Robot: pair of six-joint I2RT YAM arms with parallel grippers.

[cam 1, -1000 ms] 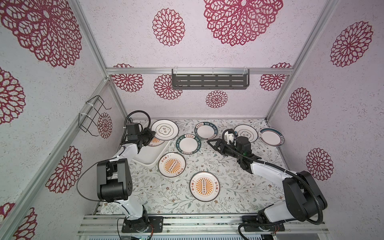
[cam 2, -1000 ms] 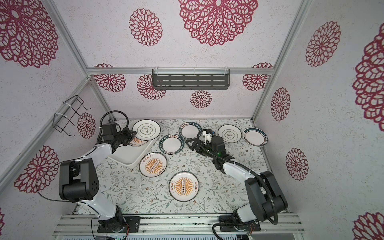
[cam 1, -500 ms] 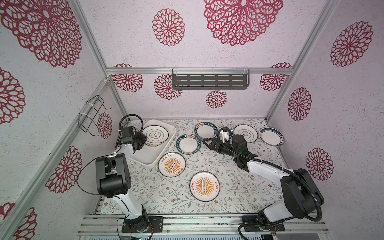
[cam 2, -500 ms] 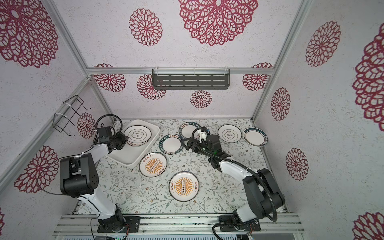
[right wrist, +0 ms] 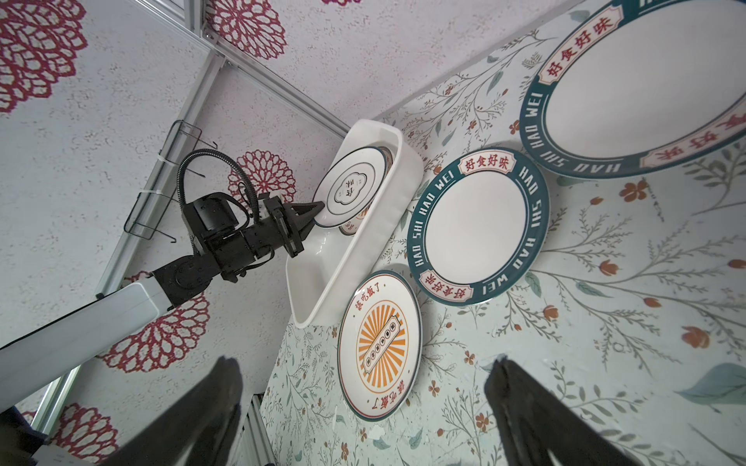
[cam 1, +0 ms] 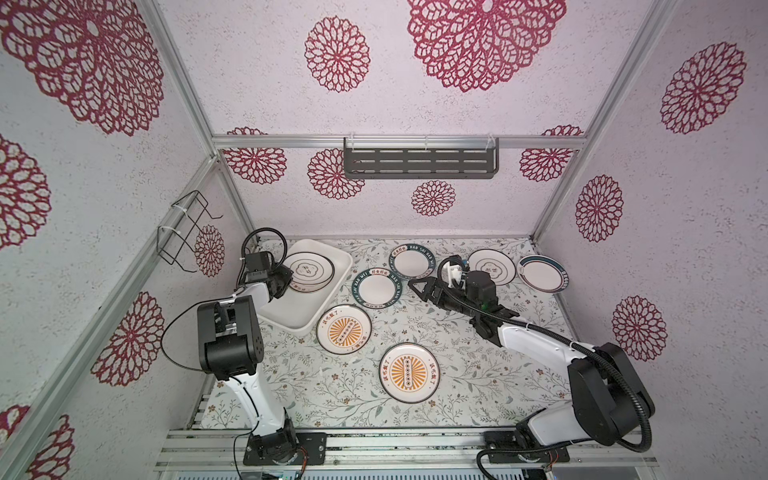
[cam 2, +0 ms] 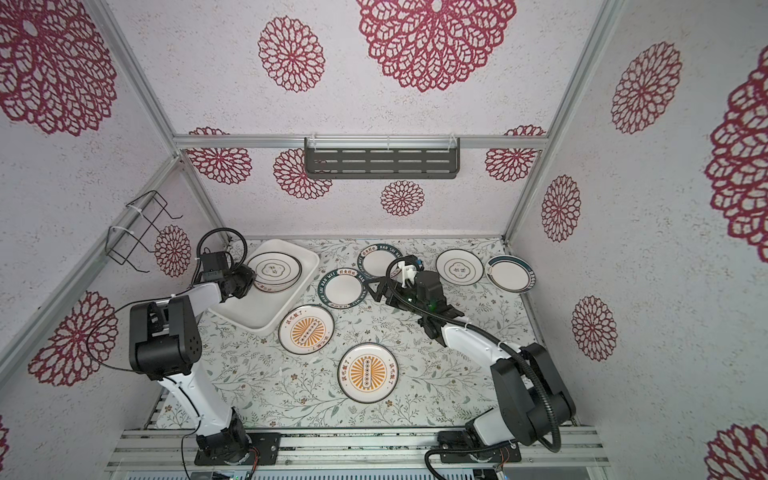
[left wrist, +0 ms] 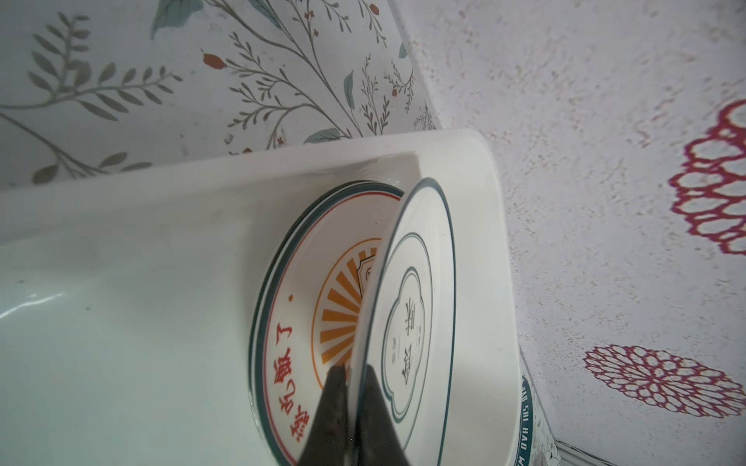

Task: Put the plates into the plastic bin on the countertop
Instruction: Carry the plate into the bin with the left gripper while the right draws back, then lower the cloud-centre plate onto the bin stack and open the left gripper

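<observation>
White ringed plate is hanging tilted inside the plastic bin, above a sunburst plate lying on the bin floor. The left gripper is pinching its near rim, jaws pressed together on the edge. The left arm is reaching forward along the left wall, wrist turning inward. The right arm is stretching low across the countertop, and the right gripper is hovering spread wide and empty just beside a teal-rimmed plate.

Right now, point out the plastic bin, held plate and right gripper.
plastic bin (cam 1: 301,311), in a top view, bare floor
held plate (cam 1: 308,270), in a top view, centre mark
right gripper (cam 1: 417,291), in a top view, midway between fingertips
</observation>
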